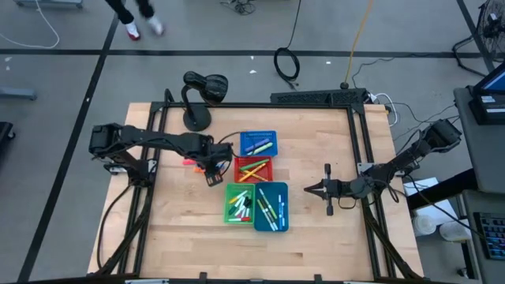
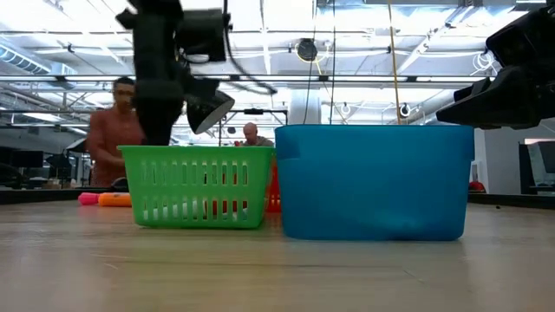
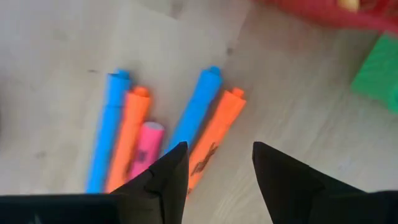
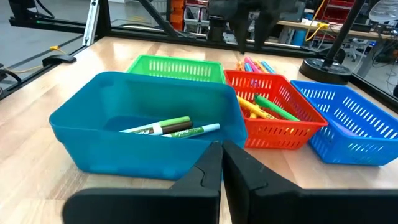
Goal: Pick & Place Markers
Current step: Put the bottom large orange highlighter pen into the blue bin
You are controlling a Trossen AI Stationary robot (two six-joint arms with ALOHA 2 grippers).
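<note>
Left pincer (image 3: 214, 163): fingers parted, holding nothing, poised above loose markers (image 3: 214, 127) on the worktop (image 1: 181, 221), just beside the red bin (image 1: 252, 168).
Right pincer (image 1: 309, 189): fully closed, empty, waiting well apart from the bins.
Other markers: lying in the green bin (image 1: 239, 203), teal bin (image 1: 271, 207), red bin and blue bin (image 1: 258, 143).

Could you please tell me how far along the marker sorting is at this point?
Well along: the green, teal, red and blue plastic bins already hold markers. In hand: the open left pincer hovers over the loose orange, blue and pink markers on the wooden table, gripping none. Left: those five. The right pincer waits shut, beside the bins.
</note>
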